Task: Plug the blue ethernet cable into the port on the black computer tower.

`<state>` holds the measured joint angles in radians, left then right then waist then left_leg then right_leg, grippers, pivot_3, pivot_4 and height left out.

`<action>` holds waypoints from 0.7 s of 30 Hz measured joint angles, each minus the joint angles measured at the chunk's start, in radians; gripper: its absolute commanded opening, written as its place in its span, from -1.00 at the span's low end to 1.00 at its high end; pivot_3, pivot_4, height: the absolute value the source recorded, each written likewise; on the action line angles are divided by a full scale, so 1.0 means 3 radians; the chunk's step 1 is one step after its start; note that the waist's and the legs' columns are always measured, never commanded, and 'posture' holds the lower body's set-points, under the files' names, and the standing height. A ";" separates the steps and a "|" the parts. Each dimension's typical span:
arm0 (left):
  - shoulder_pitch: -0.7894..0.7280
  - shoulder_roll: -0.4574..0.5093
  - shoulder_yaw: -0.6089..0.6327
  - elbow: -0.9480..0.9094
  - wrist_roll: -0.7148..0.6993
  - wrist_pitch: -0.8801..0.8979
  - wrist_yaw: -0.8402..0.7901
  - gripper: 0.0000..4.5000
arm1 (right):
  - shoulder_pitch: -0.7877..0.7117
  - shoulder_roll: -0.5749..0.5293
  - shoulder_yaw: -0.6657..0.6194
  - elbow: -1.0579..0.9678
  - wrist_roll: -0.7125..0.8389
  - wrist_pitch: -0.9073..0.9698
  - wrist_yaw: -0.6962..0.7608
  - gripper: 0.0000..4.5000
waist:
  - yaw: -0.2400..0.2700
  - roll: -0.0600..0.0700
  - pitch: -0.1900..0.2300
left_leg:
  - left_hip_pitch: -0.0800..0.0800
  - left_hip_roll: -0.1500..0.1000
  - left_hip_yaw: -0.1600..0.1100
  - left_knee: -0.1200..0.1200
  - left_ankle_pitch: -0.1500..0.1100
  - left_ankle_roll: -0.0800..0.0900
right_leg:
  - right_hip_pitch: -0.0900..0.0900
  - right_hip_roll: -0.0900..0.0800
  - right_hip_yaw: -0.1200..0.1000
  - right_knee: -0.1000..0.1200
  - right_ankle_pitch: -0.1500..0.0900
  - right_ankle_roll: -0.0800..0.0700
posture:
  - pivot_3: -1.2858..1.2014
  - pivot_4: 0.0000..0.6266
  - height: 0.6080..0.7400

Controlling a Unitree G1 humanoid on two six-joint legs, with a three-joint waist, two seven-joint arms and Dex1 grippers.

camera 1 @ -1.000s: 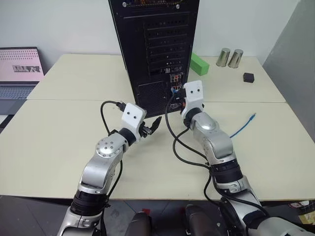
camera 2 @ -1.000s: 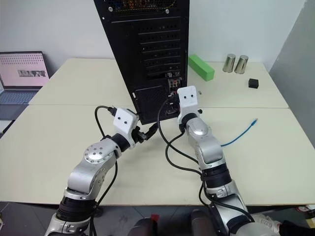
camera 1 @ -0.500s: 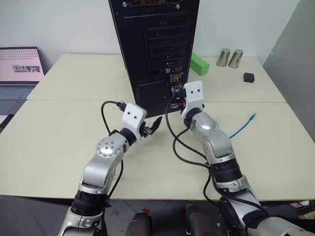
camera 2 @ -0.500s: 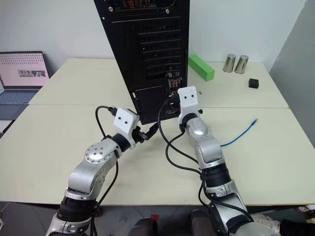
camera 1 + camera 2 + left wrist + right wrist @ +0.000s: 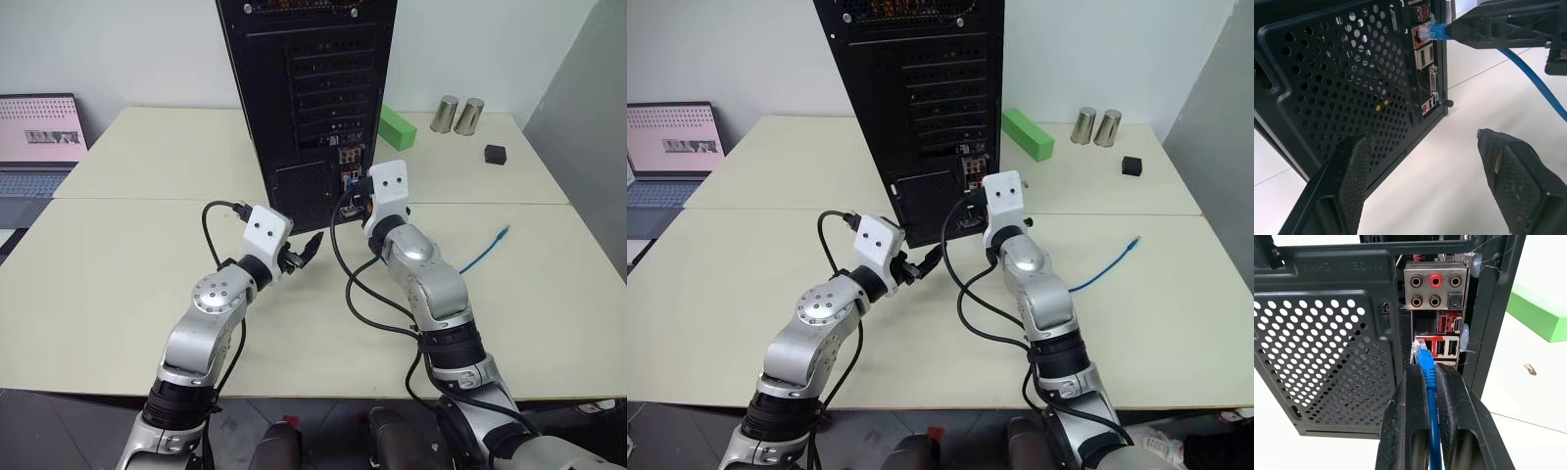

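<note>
The black computer tower [image 5: 309,93] stands upright on the pale table [image 5: 118,264] with its back panel facing the robot, and everything else sits around it. The right gripper [image 5: 1426,368] is right up against that back panel, its two black fingers [image 5: 1406,401] pressed together on the blue ethernet cable [image 5: 1431,421] just behind the clear plug [image 5: 1420,348]. The plug's tip is at the port [image 5: 1418,346] in the strip of connectors near the tower's lower right corner, below the round audio jacks [image 5: 1435,281]. From here I can't quite tell whether the plug is seated in the socket or only resting at its mouth.

From the gripper the cable trails off to the right of the tower across the table, and its loose far end [image 5: 503,233] lies flat there, well apart from the tower.

The left gripper [image 5: 306,249] hangs in front of the tower's lower mesh vent [image 5: 1352,88], a little to the left of the right one, with its fingers [image 5: 1352,171] spread wide and nothing between them.

Just right of the tower lies a green block [image 5: 397,125]; farther right are two metal cups [image 5: 458,115] and a small black box [image 5: 495,154]. A laptop [image 5: 39,142] sits open well off to the tower's left.
</note>
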<state>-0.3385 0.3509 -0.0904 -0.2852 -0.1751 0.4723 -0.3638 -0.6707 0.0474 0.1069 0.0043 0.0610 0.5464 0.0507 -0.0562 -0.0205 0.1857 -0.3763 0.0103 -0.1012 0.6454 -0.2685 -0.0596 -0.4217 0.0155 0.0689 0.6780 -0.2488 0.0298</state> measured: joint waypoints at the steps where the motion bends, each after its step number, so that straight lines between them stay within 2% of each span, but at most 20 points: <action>1: -0.0004 0.0000 0.0000 0.0000 0.0000 0.0000 -0.0001 0.57 | 0.0000 0.0003 0.0000 0.0000 -0.0001 0.0000 0.0000 -1.00 | 0.0000 0.0000 0.0000 | 0.0000 0.0000 0.0000 0.0000 0.0000 0.0000 | 0.0000 0.0000 0.0000 0.0000 0.0000 0.0000 | 0.03 -0.52 1.00; 21: -0.0026 0.0001 -0.0001 0.0000 0.0003 -0.0002 -0.0013 0.57 | -0.0090 0.0006 -0.0021 0.0279 -0.0013 -0.0164 -0.0009 -1.00 | -0.0001 0.0000 0.0000 | -0.0001 0.0000 0.0000 0.0000 0.0000 0.0000 | -0.0001 0.0000 0.0000 -0.0001 0.0000 0.0001 | 0.03 -0.52 1.00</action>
<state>-0.3463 0.3511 -0.0906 -0.2852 -0.1742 0.4717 -0.3676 -0.6978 0.0493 0.1007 0.0880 0.0573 0.4973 0.0481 -0.0564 -0.0205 0.1857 -0.3765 0.0103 -0.1013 0.6454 -0.2685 -0.0596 -0.4219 0.0155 0.0689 0.6778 -0.2489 0.0300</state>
